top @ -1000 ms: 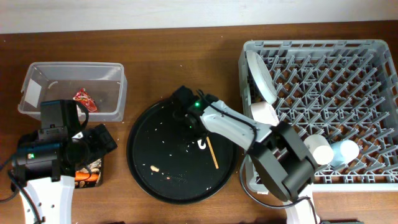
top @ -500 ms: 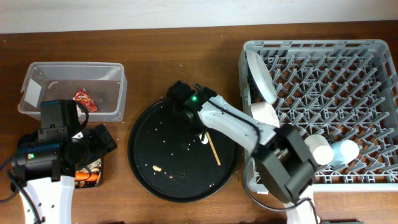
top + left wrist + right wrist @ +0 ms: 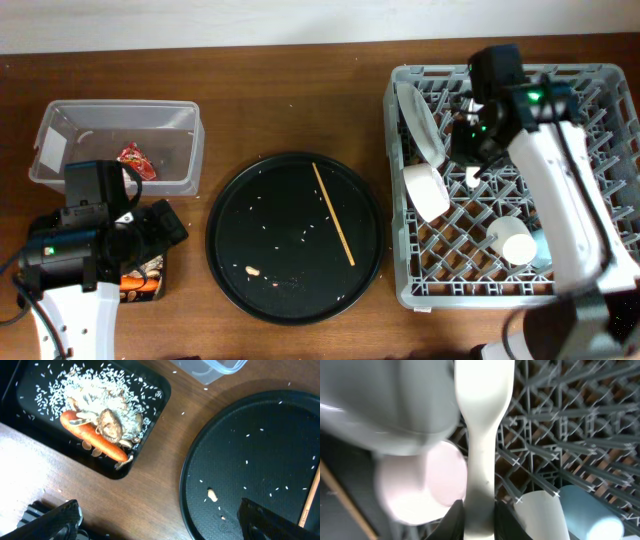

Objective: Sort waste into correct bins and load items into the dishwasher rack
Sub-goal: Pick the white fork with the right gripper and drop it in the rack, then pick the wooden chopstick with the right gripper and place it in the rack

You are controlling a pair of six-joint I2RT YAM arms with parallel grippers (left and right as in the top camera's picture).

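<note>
My right gripper [image 3: 470, 160] is shut on the white fork [image 3: 482, 435] and holds it above the grey dishwasher rack [image 3: 560, 130], next to the grey-green plate [image 3: 418, 122] and the white bowl [image 3: 427, 190]. The white cup [image 3: 517, 240] and the blue cup [image 3: 545, 250] lie in the rack's front part. One wooden chopstick [image 3: 333, 214] lies on the round black tray [image 3: 293, 238]. My left gripper [image 3: 160, 525] is open and empty, beside the shallow black tray [image 3: 150, 425] that holds the carrot [image 3: 92, 441], rice [image 3: 100, 395] and brown scraps [image 3: 110, 422]. The red wrapper [image 3: 133, 158] lies in the clear tub [image 3: 115, 145].
Loose grains and a pale crumb [image 3: 213, 494] are scattered over the round tray. In the right wrist view the plate [image 3: 390, 405] and the bowl [image 3: 420, 485] stand left of the fork, and the two cups [image 3: 545, 515] right of it. The left arm covers most of the shallow tray from above.
My right arm has lifted the white fork off the round tray and carried it right, over the rack. The whole chopstick now shows. The left arm has not moved.
</note>
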